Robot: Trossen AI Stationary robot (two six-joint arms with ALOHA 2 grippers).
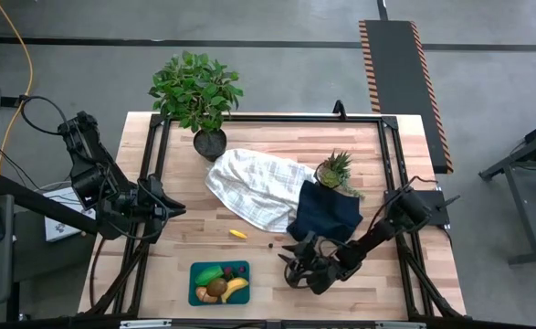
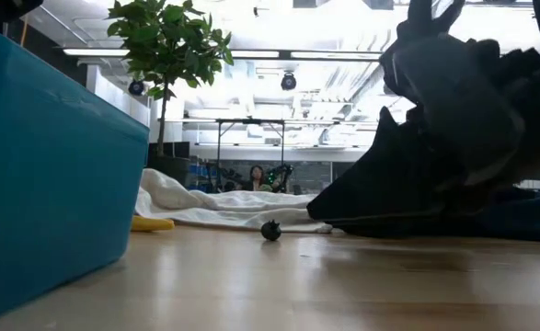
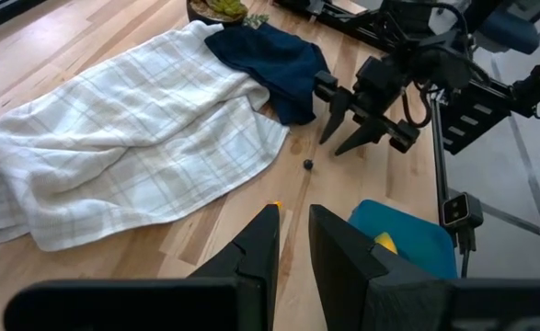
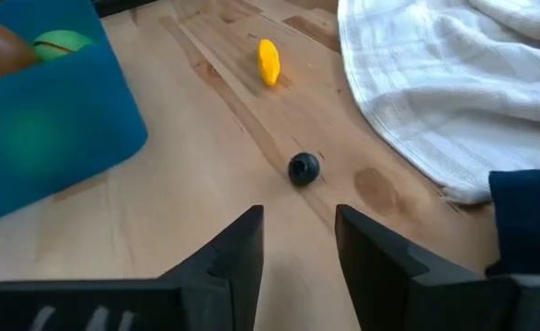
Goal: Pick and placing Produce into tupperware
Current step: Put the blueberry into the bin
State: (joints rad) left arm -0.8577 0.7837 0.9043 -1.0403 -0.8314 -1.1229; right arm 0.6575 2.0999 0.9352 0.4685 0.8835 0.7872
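Note:
The teal tupperware (image 1: 194, 274) stands near the table's front edge. It holds a yellow banana (image 1: 236, 291), a green piece (image 1: 208, 274) and a brown ball (image 1: 217, 288). A small yellow piece (image 4: 268, 62) and a tiny dark ball (image 4: 304, 168) lie on the bare wood to the right of the tupperware and farther back. My right gripper (image 4: 299, 221) is low over the table. It is open and points at the dark ball, which lies just ahead of its fingertips, apart from them. My left gripper (image 3: 292, 221) hangs raised at the table's left, its fingers a narrow gap apart and holding nothing.
A white checked cloth (image 1: 254, 187) and a dark navy cloth (image 1: 327, 212) lie crumpled behind the loose pieces. A potted plant (image 1: 197, 91) and a small pineapple-like plant (image 1: 334, 171) stand farther back. Bare wood stretches between the tupperware and my right gripper.

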